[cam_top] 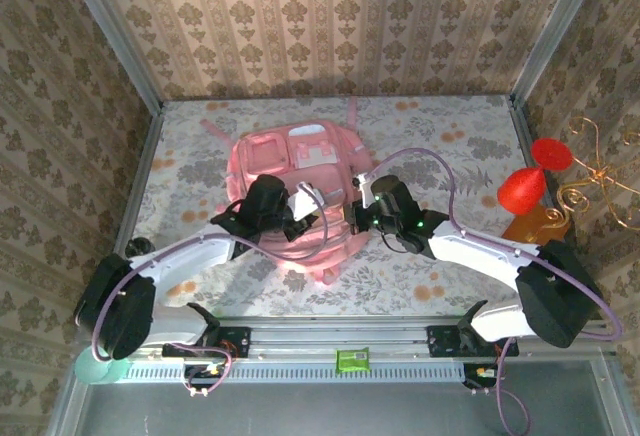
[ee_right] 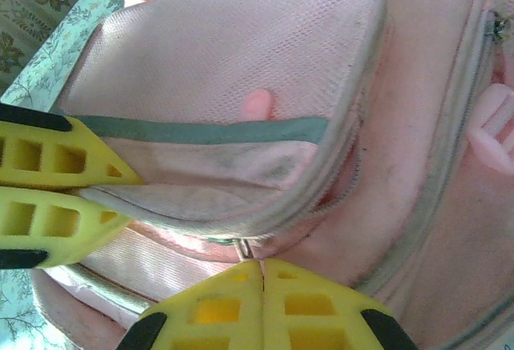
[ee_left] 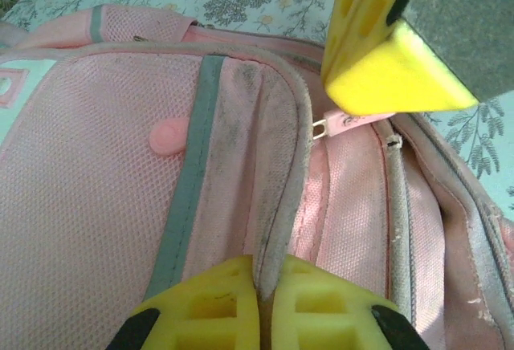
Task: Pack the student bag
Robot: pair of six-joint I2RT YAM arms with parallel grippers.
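left fingers clamped shut on student bag pocket rim | right fingers pinched shut on zipper pull | risk: thin pull could slip free if rim sagged

Student bag, near half partly covered

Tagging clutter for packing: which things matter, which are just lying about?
In use: soft pink fabric backpack; left gripper, shut on its pocket edge; right gripper, shut on its zip pull.
Lying about: red cone ornament; brown box; small green block.
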